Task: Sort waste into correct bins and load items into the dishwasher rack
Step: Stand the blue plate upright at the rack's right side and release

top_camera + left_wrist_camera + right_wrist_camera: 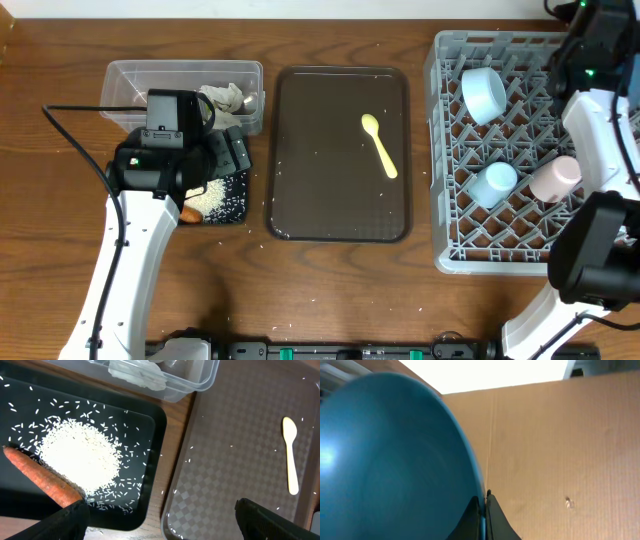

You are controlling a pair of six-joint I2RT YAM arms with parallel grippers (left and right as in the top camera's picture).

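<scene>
Glossy, round dark blue bowl (395, 460)

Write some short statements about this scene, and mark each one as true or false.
1. The tissue lies in the clear tub. True.
2. The rice is piled in the clear tub. False: it is in the black tray.
3. The spoon lies on the brown tray. True.
4. The pink cup stands on the brown tray. False: it is in the grey rack.
5. The right hand grips the blue bowl by its rim. True.
</scene>
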